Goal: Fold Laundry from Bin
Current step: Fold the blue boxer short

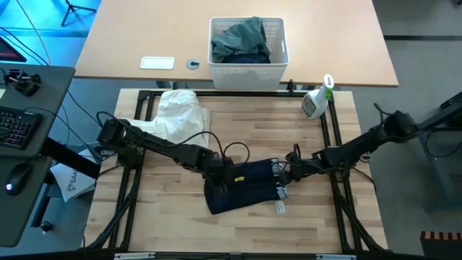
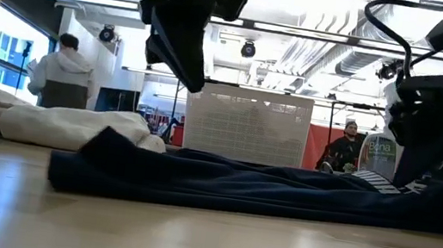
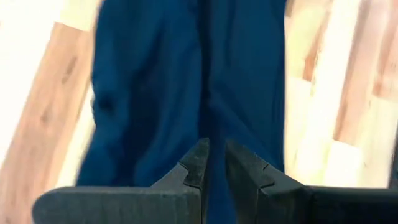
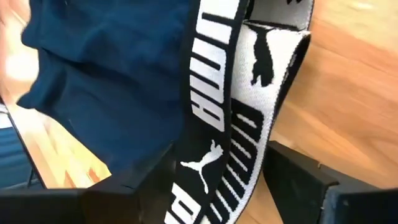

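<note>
A navy garment (image 1: 242,186) with a black-and-white Puma waistband (image 4: 230,124) lies folded flat on the wooden table. My left gripper (image 1: 220,170) hangs just above its left part, fingers shut (image 3: 216,165), with nothing between them; in the low view it (image 2: 195,85) is clear of the cloth. My right gripper (image 1: 289,173) is open low over the garment's right end, one finger on either side of the waistband (image 4: 217,186). The white bin (image 1: 247,61) stands beyond the table's far edge with grey-green laundry (image 1: 242,40) in it. My right gripper stands open astride the Puma waistband (image 4: 208,168), coming down at a slant from the table's right side. The band runs along between the fingers and lies on the garment. Whether a finger touches it, I cannot tell.
A white cloth (image 1: 180,115) lies heaped at the table's far left. A spray bottle (image 1: 317,100) stands at the far right corner. Bare wood shows along the near edge (image 1: 238,231). People are in the room behind (image 2: 64,71).
</note>
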Available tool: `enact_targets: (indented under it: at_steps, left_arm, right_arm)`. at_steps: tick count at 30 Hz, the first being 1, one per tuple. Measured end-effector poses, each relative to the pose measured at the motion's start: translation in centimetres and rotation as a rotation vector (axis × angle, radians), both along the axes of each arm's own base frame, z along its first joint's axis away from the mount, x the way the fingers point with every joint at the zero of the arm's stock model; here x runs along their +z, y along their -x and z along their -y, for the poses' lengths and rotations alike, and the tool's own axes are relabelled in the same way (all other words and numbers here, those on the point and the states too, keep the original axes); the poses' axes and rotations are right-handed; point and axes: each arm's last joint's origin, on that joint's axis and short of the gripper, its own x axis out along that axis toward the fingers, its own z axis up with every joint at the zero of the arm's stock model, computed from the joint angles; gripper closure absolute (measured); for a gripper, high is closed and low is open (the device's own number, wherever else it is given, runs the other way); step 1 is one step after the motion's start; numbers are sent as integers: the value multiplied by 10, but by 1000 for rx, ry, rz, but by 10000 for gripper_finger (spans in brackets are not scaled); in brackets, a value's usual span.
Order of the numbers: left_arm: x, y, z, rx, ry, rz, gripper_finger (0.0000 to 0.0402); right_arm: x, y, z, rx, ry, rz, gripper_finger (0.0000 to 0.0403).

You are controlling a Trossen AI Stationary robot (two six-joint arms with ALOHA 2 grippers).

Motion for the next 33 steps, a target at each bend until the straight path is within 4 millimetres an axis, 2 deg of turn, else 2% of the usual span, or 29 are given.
enact_targets:
  at_steps: [7, 10, 14, 16, 21, 24, 28, 30, 33]
  left_arm:
    - [0, -3, -9, 41, -31, 14, 367]
    - [1, -4, -12, 50, -29, 24, 367]
    - [2, -5, -12, 47, -20, 26, 367]
    - [6, -6, -11, 44, -17, 39, 367]
    - [16, -10, -8, 39, -10, 70, 367]
    - [23, -13, -7, 39, -5, 98, 367]
    - [27, -15, -9, 45, -4, 110, 367]
    - [28, -15, -9, 46, -4, 111, 367]
    - [29, -14, -10, 53, 2, 98, 367]
  right_arm:
    - [-13, -10, -1, -44, 63, 5, 224]
    - [-17, -10, 0, -51, 90, -6, 278]
    - [-17, -9, 0, 30, 171, 7, 376]
    - [-12, -11, 0, 65, 199, 10, 391]
    - [13, -11, 6, 157, 262, -105, 397]
    - [41, -17, 15, 267, 282, -168, 397]
    - [75, -26, 36, 429, 267, -220, 400]
    - [92, -29, 50, 437, 266, -266, 400]
    - [111, -24, 73, 397, 280, -429, 401]
